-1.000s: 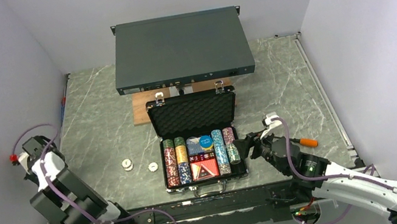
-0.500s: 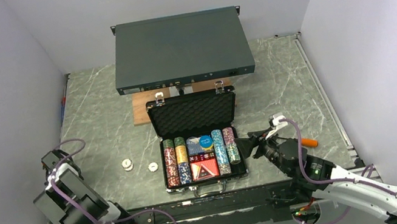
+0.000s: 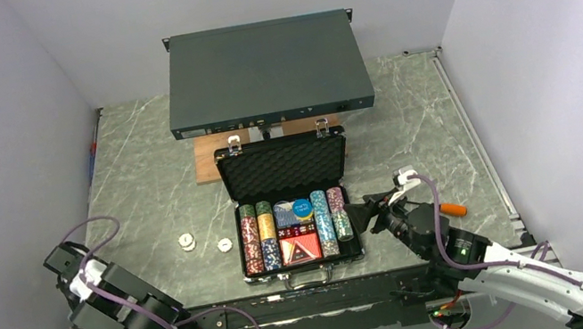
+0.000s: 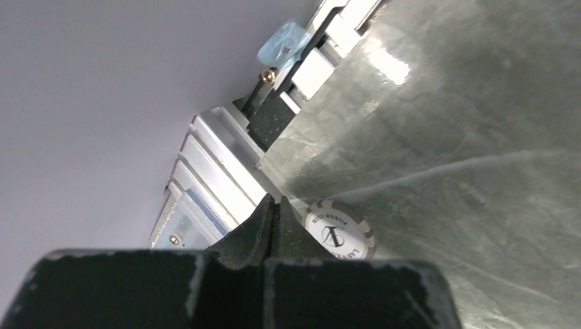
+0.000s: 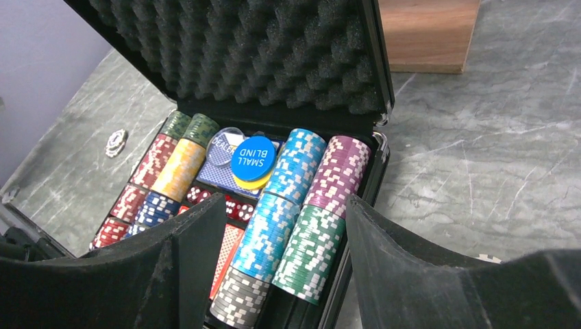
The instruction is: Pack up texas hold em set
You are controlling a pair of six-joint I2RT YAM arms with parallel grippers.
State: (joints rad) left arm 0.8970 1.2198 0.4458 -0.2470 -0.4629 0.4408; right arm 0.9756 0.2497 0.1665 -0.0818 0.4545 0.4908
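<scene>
Open poker case (image 3: 284,166) sat mid-table. Right gripper (image 5: 281,205) hovered at its right side, jaws wide. Left gripper (image 4: 273,212) was pinched closed beside a white chip (image 4: 339,229).

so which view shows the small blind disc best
The right wrist view: the blue small blind disc lies in the open case, its lettering readable. The top view shows it only as a small blue spot. The left wrist view does not show it.

A wood board (image 5: 428,34) lies on the marble table (image 3: 146,181) well ahead of the right jaws; a grey rack box (image 3: 265,72) farther beyond; an orange screwdriver (image 3: 453,209) close beside the right gripper.
</scene>
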